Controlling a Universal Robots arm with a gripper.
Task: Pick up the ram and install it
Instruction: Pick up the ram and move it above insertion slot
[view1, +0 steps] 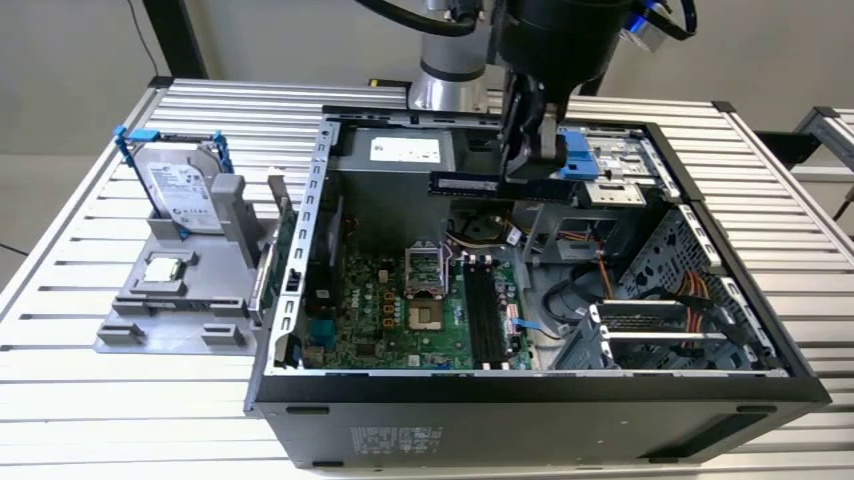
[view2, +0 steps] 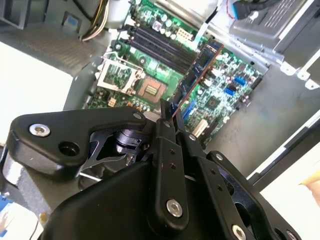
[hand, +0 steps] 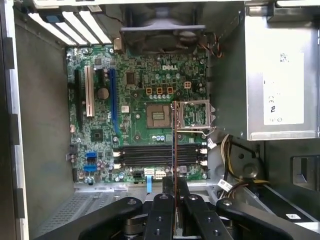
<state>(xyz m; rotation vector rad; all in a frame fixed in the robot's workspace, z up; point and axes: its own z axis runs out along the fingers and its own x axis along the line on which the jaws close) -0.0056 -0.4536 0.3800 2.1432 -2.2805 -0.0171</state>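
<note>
My gripper (view1: 523, 172) hangs over the open computer case (view1: 320, 200), shut on the ram (view1: 470, 183), a long dark stick held level above the motherboard (view1: 387, 310). In the second wrist view the ram (view2: 199, 70) sticks out from the gripper (view2: 169, 114) and slants across the green board. The first wrist view shows the ram (hand: 174, 140) edge-on, reaching from the gripper (hand: 174, 184) over the black memory slots (hand: 150, 155). Those slots (view1: 483, 312) lie well below the ram, and in the second wrist view the slots (view2: 160, 44) hold no stick.
A silver hard drive in a blue frame (view1: 180, 185) stands on a grey holder (view1: 174, 310) at the exterior view's left, with a small square chip (view1: 163, 268) below it. Inside the case are the power supply (view1: 400, 150), the open processor socket (view1: 422, 275), cables (view1: 667, 290) and the drive cage (view1: 621, 165).
</note>
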